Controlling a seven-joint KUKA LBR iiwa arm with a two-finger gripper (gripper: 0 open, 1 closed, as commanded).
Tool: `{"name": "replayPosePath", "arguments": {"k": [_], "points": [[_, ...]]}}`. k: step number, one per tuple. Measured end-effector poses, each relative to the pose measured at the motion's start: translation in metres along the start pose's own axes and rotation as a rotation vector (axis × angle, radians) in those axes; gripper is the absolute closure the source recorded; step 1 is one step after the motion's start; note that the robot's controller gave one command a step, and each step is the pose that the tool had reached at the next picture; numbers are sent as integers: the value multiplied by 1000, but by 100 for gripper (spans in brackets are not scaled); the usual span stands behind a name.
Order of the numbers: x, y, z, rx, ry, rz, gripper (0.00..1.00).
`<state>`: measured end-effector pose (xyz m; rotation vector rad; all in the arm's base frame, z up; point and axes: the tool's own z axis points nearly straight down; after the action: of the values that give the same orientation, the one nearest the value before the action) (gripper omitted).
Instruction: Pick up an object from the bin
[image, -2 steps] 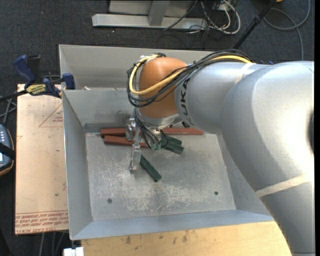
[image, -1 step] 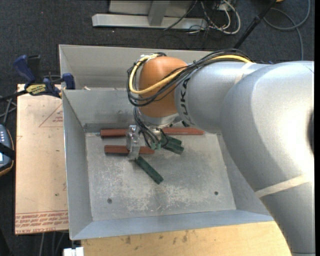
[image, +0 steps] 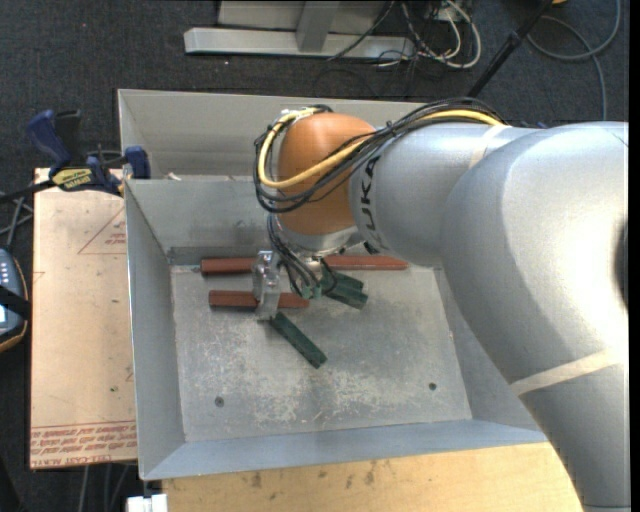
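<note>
Toward the back of the grey bin (image: 330, 400), the hand (image: 268, 305) is down among a few loose bars — its tip sits where the lower red-brown bar (image: 232, 299) meets the top end of a slanted dark green bar (image: 302, 342). Another red-brown bar (image: 235, 266) lies just behind, and a second green piece (image: 347, 291) sits to the right. Can't tell whether the hand is apart, together or clamped on anything. Judging by this, nothing is lifted yet — grasp and raise are left.
</note>
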<state>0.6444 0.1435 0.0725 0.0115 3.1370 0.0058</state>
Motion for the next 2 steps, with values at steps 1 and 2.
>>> {"name": "replayPosePath", "arguments": {"k": [1, 2], "points": [[1, -7, -52, 2, 8, 2, 100], [-2, 0, -88, 1, -4, 28, 100]]}}
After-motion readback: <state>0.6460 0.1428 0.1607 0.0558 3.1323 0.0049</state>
